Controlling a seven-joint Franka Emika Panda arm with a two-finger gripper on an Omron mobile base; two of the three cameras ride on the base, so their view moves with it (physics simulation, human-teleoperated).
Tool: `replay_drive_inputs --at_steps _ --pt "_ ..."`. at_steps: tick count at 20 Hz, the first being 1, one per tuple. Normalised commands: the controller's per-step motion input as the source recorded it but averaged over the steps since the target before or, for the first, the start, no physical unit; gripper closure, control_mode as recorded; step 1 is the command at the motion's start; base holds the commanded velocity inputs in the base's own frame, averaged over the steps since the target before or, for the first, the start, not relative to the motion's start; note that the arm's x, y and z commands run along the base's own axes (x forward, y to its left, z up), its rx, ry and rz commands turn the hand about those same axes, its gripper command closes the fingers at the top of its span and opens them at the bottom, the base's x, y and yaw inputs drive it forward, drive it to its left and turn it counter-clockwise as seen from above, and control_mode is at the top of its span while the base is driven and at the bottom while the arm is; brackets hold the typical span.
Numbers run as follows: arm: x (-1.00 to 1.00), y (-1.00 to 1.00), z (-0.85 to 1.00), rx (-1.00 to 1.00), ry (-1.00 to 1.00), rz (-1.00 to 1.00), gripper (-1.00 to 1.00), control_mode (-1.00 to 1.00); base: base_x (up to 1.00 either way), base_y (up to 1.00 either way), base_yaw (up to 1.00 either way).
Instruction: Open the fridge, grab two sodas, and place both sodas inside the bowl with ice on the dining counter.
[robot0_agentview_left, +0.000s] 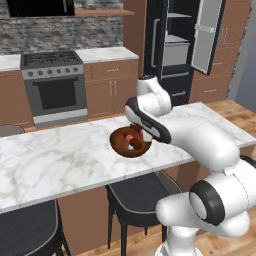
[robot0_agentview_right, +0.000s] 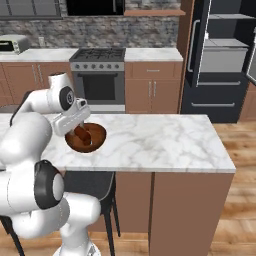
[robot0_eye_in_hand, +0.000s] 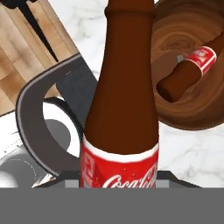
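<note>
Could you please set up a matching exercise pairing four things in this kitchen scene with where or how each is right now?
Things:
1. soda in the gripper
2. other soda
3. bowl
4. fridge

States:
A. door standing open
B. resting on the marble dining counter
C. lying on its side inside the bowl
D. held by the gripper above the bowl's edge

Pairs: 1-D, 2-C, 3-B, 4-A
</note>
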Motion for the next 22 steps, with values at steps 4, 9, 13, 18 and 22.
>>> replay_drive_inputs --at_steps 4,9,13,18,22 --pt "0.14 0.06 -0.31 0.00 0.04 0.22 1.00 -1.00 0.00 0.00 0.00" --pt "0.17 0.06 -0.25 -0.01 0.05 0.17 1.00 -1.00 0.00 0.00 0.00" --pt "0.35 0.02 -0.03 -0.02 0.06 0.12 1.00 -1.00 0.00 0.00 0.00" --pt "0.36 0.01 -0.05 -0.04 0.05 0.08 1.00 -1.00 0.00 0.00 0.00" --pt "0.25 0.02 -0.20 -0.08 0.04 0.04 1.00 -1.00 0.00 0.00 0.00"
